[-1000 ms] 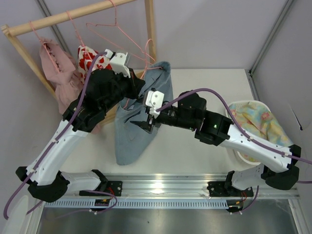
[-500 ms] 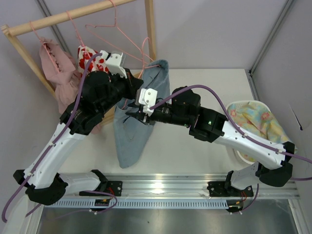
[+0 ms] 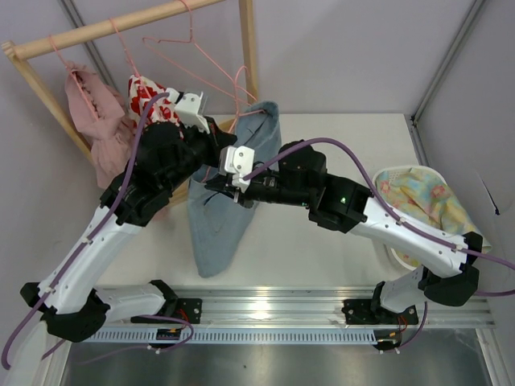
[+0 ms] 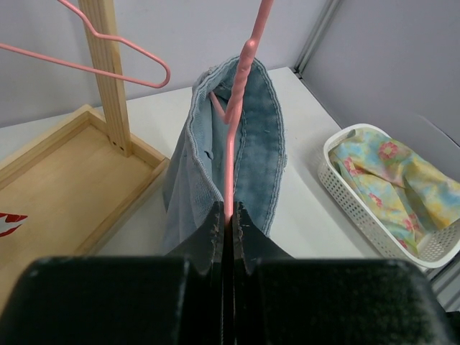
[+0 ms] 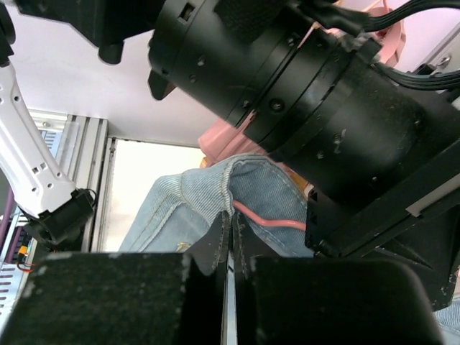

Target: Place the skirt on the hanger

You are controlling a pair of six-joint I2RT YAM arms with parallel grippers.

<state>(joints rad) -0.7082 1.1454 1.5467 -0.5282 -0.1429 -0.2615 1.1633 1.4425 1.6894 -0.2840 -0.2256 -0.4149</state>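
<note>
Your left gripper (image 4: 228, 215) is clamped shut on the thin pink wire hanger (image 4: 230, 154). Its wire runs straight away from those fingers, inside the waistband of the light blue denim skirt (image 4: 267, 151), which hangs between both arms. Your right gripper (image 5: 230, 226) is just beside it and appears pinched shut on the denim edge.

The right gripper (image 3: 213, 186) has moved slightly left at the denim skirt (image 3: 217, 233). Its jaws, wide apart a second ago, have closed on a fold of the denim, and the skirt has shifted slightly left.
</note>
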